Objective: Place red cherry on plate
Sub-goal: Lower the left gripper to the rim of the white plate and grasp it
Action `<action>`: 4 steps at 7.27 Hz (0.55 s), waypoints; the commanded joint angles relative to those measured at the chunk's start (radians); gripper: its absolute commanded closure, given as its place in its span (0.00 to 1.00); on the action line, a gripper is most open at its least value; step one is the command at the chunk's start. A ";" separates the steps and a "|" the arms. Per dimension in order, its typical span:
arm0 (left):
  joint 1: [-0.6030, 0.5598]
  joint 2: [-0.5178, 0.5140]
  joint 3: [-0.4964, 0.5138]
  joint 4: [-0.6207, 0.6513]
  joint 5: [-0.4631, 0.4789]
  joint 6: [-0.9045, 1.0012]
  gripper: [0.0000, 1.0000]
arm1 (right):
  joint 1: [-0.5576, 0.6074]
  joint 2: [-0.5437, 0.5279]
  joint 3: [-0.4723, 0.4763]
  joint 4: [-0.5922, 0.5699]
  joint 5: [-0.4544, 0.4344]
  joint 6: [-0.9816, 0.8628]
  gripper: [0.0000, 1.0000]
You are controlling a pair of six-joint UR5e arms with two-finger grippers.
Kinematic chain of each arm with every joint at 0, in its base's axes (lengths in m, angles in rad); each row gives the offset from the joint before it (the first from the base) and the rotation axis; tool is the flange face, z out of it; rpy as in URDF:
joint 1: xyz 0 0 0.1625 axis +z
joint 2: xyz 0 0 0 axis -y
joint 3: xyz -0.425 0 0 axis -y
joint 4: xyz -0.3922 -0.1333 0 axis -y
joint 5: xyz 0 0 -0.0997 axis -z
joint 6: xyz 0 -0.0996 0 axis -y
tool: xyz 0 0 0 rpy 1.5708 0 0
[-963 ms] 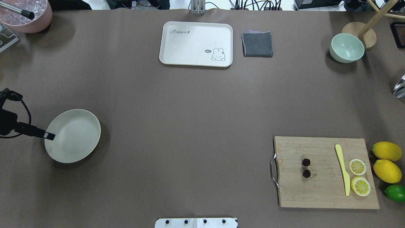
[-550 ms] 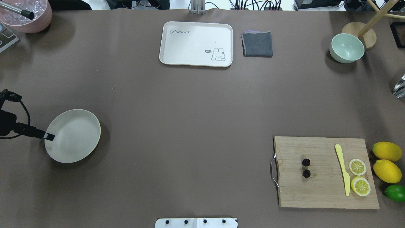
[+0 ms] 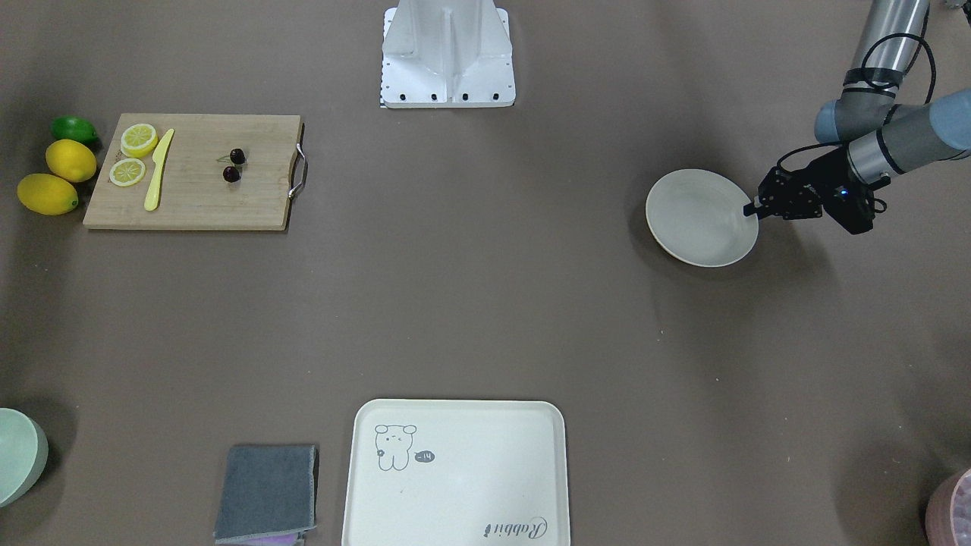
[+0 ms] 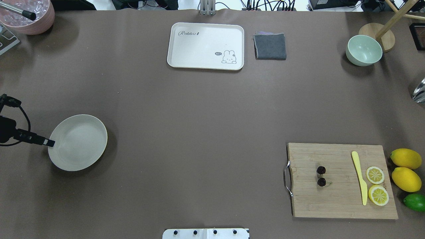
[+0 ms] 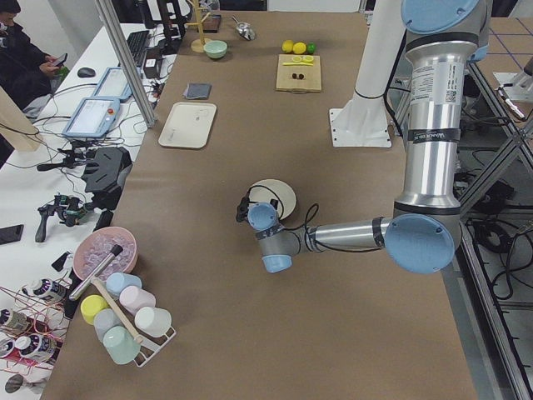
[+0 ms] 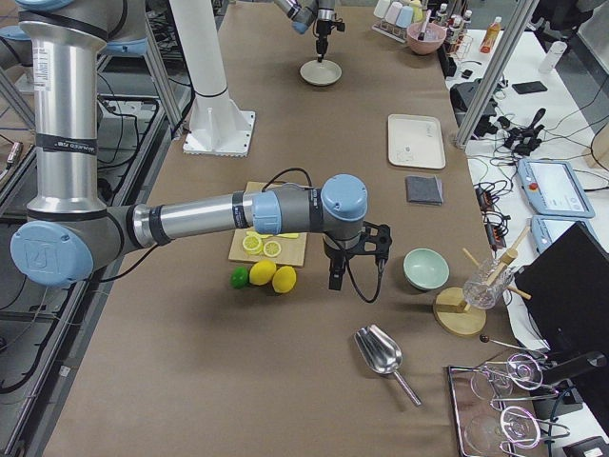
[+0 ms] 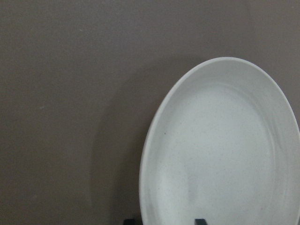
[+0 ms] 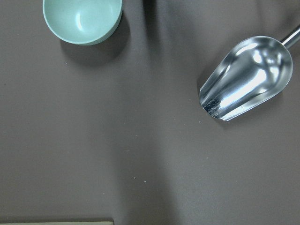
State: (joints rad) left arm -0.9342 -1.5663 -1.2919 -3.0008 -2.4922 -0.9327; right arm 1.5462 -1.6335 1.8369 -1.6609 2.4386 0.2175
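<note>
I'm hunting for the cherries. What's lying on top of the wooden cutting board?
On the cutting board lie the red cherry pair, a yellow knife and two lemon slices. Nothing covers them from overhead; whatever is beneath the board is hidden.

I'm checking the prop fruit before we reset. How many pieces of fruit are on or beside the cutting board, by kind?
Whole lemons: 2
Limes: 1
Lemon slices: 2
Cherries: 2
Total: 7
</note>
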 commanded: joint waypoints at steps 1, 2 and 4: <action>0.000 -0.001 0.002 -0.010 0.035 -0.001 1.00 | 0.000 -0.002 0.001 0.001 0.003 -0.001 0.00; 0.000 -0.009 -0.006 -0.001 0.024 -0.012 1.00 | 0.000 -0.002 0.002 0.001 0.003 -0.001 0.00; -0.024 -0.075 -0.023 0.076 -0.081 -0.085 1.00 | 0.003 -0.003 0.002 0.000 0.003 -0.001 0.00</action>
State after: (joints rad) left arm -0.9403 -1.5942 -1.3039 -2.9749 -2.5038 -0.9618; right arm 1.5483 -1.6357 1.8389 -1.6601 2.4426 0.2163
